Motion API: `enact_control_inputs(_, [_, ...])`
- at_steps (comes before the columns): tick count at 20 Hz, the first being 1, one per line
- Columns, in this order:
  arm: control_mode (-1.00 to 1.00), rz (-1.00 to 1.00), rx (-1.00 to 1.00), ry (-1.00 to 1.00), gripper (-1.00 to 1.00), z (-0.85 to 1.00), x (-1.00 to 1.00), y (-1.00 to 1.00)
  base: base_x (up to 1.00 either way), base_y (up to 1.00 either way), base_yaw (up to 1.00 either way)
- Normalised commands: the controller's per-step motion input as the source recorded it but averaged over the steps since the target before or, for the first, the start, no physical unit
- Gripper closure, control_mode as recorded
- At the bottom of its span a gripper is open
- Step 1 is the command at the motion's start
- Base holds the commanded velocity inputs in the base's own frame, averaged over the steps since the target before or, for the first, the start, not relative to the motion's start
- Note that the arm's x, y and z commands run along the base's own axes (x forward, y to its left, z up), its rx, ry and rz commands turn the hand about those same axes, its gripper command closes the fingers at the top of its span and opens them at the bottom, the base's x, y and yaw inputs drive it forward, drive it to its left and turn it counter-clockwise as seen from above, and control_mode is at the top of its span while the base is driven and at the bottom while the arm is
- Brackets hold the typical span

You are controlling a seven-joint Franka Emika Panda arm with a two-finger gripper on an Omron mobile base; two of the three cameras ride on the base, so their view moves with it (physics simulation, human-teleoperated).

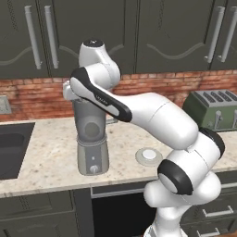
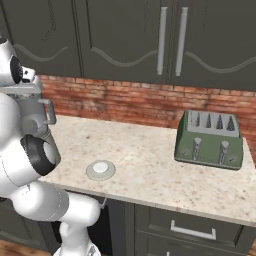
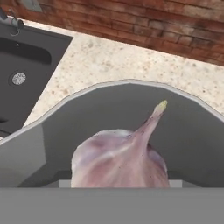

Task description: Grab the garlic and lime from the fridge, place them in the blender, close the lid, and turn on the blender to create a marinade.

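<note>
I am squeezing the garlic (image 3: 120, 159) tight in my gripper, stem pointing up and away from me. The open mouth of the blender (image 1: 92, 139) is right under it, so the garlic needs to drop straight down. The lid (image 1: 149, 156) is lying on the counter (image 1: 51, 152) just beside the blender, near the front edge.

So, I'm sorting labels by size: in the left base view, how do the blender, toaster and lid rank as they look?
Largest to smallest, as they look:
1. blender, though the arm hides its top
2. toaster, cut by the frame edge, so its rank against the blender is unsure
3. lid, clearly the smallest, flat on the counter
</note>
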Motion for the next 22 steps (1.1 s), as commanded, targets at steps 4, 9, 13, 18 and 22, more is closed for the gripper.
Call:
enact_control_inputs(4, [-1.0,0.04,0.0,0.0,-1.0,-0.38,0.0,0.0,0.0,0.0,0.0])
enact_control_inputs(9, [-1.0,0.04,0.0,0.0,-1.0,-0.24,0.0,0.0,0.0,0.0,0.0])
enact_control_inputs(13, [-1.0,0.03,0.0,0.0,-1.0,-0.01,-0.02,0.0,0.0,0.0,0.0])
enact_control_inputs(18, [-1.0,0.01,0.0,-0.12,-1.0,0.22,-0.28,0.0,0.0,0.0,0.0])
enact_control_inputs(22, [-1.0,0.01,0.0,-0.24,-1.0,0.69,-0.47,-0.09,0.0,0.0,0.0])
